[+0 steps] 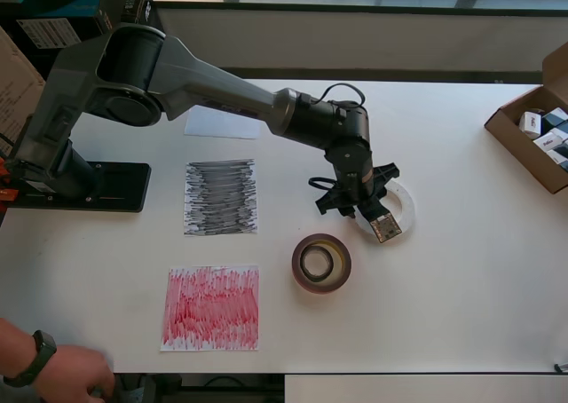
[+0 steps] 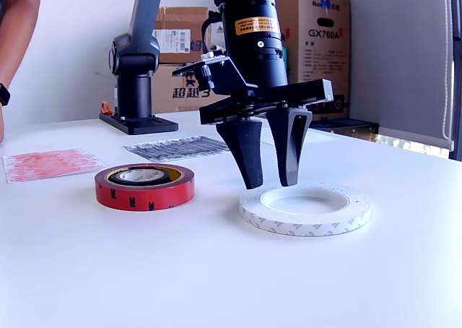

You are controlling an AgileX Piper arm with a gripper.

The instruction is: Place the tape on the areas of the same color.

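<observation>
The wide white tape ring lies flat on the table, right of centre in the overhead view. My gripper hangs straight down over the ring's left rim, open, with nothing between its fingers. The tips are at rim height; I cannot tell whether they touch. The red-brown roll lies flat beside it, and a small black roll sits inside its core. The black scribbled sheet, the red scribbled sheet and the plain white sheet are all bare.
The arm's base stands at the overhead view's left. An open cardboard box with small items sits at the right edge. A person's hand rests at the front left corner. Cardboard boxes stand behind the table.
</observation>
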